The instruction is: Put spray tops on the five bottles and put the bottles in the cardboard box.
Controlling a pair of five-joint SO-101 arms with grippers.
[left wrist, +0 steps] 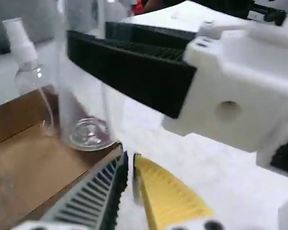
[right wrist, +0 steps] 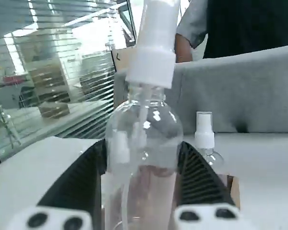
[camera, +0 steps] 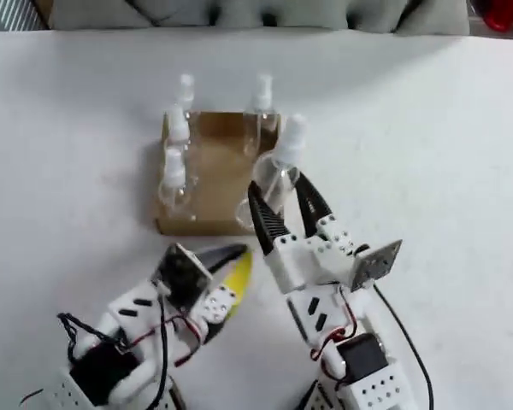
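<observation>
Farthest left on the white table (camera: 427, 128) is the left arm, and its left gripper (camera: 231, 266) lies low just in front of the cardboard box (camera: 218, 184). Its grey and yellow fingers are pressed together with nothing between them (the left wrist view shows only a sliver of a gap at the tips (left wrist: 129, 160), right beside the box's front rim (left wrist: 33, 167)). The box sits open in the middle of the table. Along its left side three clear bottles stand upright in a row, each capped with a white spray top: the front left bottle (camera: 173, 179), the middle left bottle (camera: 178, 130) and the back left bottle (camera: 185, 92). On the right side, at the back of the box, the back right bottle (camera: 262, 107) stands upright, also capped; the right wrist view shows it beyond the gripper (right wrist: 205, 139). The fifth bottle (camera: 282, 162) is at the box's near right corner, with its base held above the rim in the left wrist view (left wrist: 84, 96). It is upright and carries its own spray top (right wrist: 151, 48). The right gripper (camera: 277, 184) pinches this fifth bottle, with one black finger against each side of its clear body (right wrist: 144, 139). The right arm runs back toward the table's near edge.
</observation>
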